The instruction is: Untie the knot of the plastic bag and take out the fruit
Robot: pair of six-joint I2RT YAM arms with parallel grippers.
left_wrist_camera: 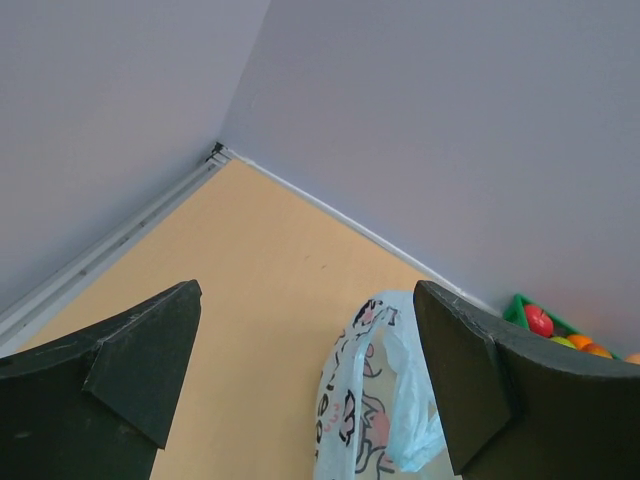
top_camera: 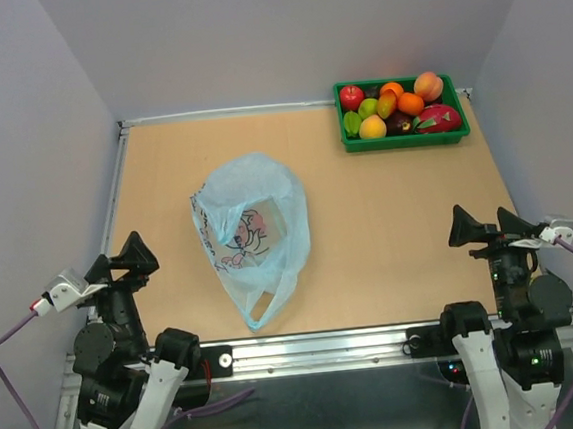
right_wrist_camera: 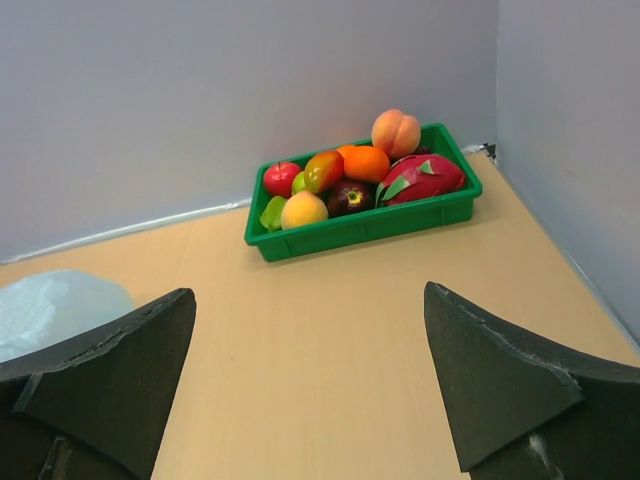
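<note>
Here both claws are spread wide, holding nothing: left gripper over the near left edge, right gripper over the near right. The plastic bag lies crumpled on the table between them, nearer the left one and touching neither, one handle loop toward the arms. A green tray of fruit sits in the far right corner, well apart.

L pincer & R pincer spread wide, arms folded high.
</note>
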